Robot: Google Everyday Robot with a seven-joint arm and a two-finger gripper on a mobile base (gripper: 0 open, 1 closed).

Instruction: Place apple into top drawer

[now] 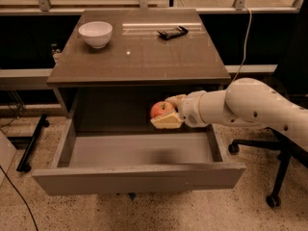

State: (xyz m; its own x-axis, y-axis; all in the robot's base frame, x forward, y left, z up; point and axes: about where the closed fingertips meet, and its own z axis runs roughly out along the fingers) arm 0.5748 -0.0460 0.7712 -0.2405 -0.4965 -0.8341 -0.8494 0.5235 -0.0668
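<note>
gripper (pixel 167 113) clamped on apple (pixel 161 109), stem end up, above open top drawer (pixel 139 178)

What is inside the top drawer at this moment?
Nothing lies on the visible grey floor of the top drawer. The gripper holds the apple above its rear right part. The front panel hides the floor strip just behind it.

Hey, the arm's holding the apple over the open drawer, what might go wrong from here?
1. The gripper holds the apple above the floor of the top drawer. If it is released from there, it may bounce or roll against a wall.
2. The arm sits between the cabinet top and the drawer's right wall, so lowering or withdrawing carelessly may knock either.
</note>
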